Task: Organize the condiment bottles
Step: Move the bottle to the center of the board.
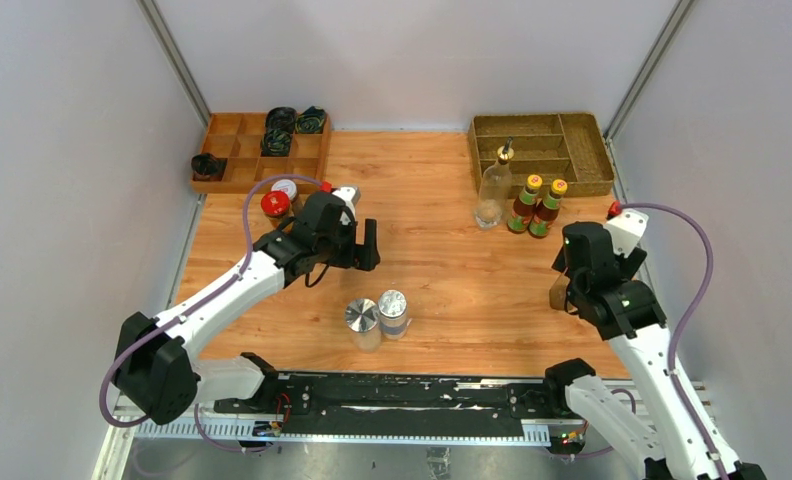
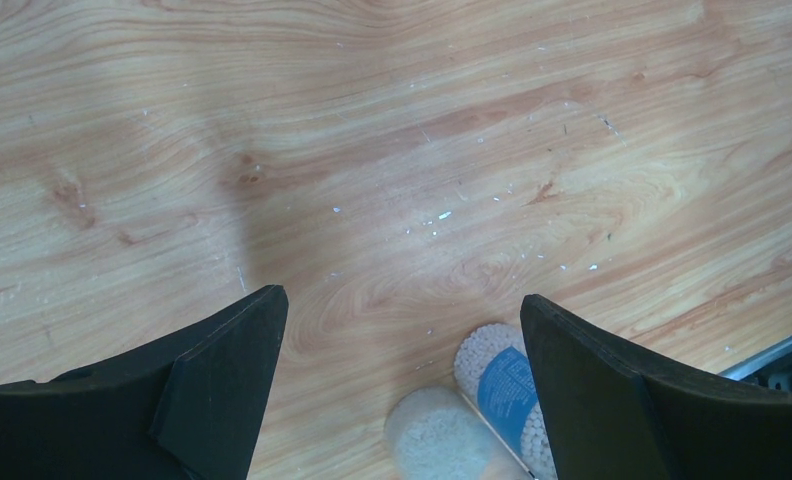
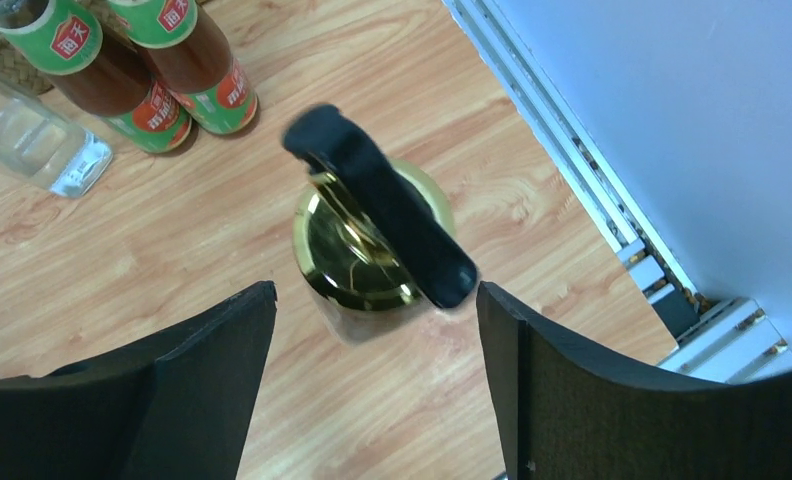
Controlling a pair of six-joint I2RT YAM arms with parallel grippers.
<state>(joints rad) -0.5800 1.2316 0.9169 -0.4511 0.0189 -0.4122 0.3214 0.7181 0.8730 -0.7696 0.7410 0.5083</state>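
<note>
Right pincer: jaws wide apart, gripping nothing
Jar under it: a gold-lidded jar stands upright on the bench straight below this pincer, in the gap between the fingers, touched by neither
Why so held: hanging tilted over the cap suits an angled grasp or a release; I cannot tell which
Its fellows: the two sauce bottles and the clear bottle stand together ahead and to the left of this pincer, well apart from it, beside the woven tray
Edge: the bench rim and metal rail run close on this pincer's right, with the wall beyond; open wood lies to its left
Left pincer: wide, empty, over bare wood
Shakers: the two silver-lidded shakers stand touching, just behind its right finger
Room: clear wood ahead of the left pincer, so a swing forward looks unhindered
</note>
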